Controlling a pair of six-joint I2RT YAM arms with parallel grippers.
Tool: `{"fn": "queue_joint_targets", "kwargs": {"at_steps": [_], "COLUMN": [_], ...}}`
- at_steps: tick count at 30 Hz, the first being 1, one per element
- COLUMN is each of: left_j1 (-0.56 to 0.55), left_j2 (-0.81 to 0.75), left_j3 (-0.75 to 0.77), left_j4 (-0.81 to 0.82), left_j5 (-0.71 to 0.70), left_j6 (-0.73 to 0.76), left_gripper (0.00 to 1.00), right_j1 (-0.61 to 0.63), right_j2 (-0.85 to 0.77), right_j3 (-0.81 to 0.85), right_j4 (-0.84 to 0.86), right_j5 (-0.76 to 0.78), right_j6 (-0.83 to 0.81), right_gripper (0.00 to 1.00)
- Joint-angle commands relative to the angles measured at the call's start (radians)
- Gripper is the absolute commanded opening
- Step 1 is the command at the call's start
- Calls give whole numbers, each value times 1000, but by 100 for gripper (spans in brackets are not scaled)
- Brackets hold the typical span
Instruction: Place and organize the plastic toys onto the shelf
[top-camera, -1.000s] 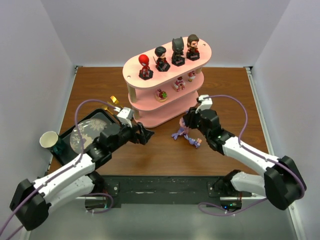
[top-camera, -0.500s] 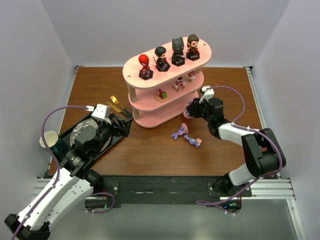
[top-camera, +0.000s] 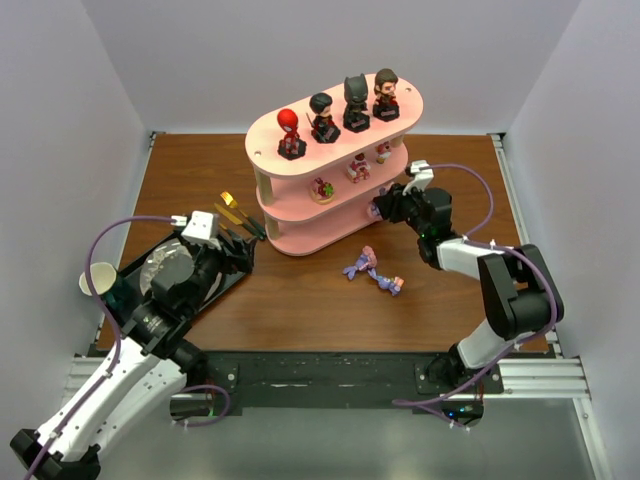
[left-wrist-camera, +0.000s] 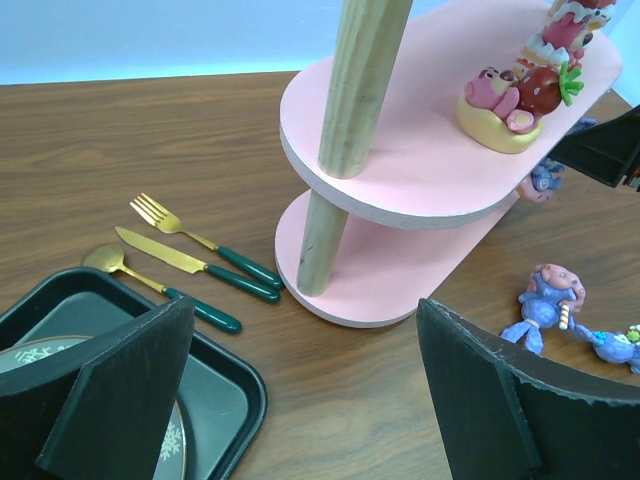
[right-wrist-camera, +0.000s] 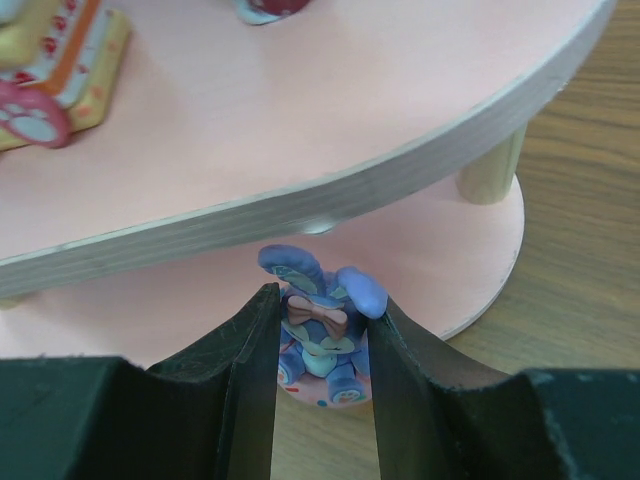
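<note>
The pink shelf (top-camera: 266, 140) holds several big-headed toys on its top board, among them a red one (top-camera: 290, 132) and a brown-haired one (top-camera: 386, 95). Small toys (top-camera: 357, 167) sit on the middle tier. My right gripper (top-camera: 379, 210) is shut on a blue bunny toy (right-wrist-camera: 325, 335), held at the bottom tier's (right-wrist-camera: 450, 255) right end, under the middle board (right-wrist-camera: 300, 100). Two purple pony toys (top-camera: 361, 264) (top-camera: 389, 285) lie on the table. My left gripper (left-wrist-camera: 305, 390) is open and empty, high over the table left of the shelf (left-wrist-camera: 400, 160).
A black tray (top-camera: 130, 262) with a plate lies at the left, a paper cup (top-camera: 97, 280) beside it. Gold and green cutlery (left-wrist-camera: 200, 240) lies between the tray (left-wrist-camera: 215, 400) and the shelf post (left-wrist-camera: 360, 90).
My right gripper has carried the blue bunny from beside the purple ponies to the shelf's bottom tier. My left arm has drawn back left toward the tray, jaws wide.
</note>
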Motion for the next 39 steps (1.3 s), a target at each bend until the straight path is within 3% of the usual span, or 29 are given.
{"fn": "queue_joint_targets", "kwargs": {"at_steps": [1, 25, 39], "left_j1": [9, 11, 9], "left_j2": [-14, 0, 4], "left_j3": [-12, -26, -29], "left_j4": [33, 54, 57], "left_j5": [-13, 1, 6], "left_j6": [27, 39, 42], "left_gripper": [97, 97, 97], "right_j1": [-18, -55, -55], "right_j2": [27, 225, 253], "right_j3": [18, 74, 136], "right_j4": [178, 369, 266], "right_j5": [-24, -58, -3], "right_j6": [35, 101, 37], "right_gripper": [0, 0, 15]}}
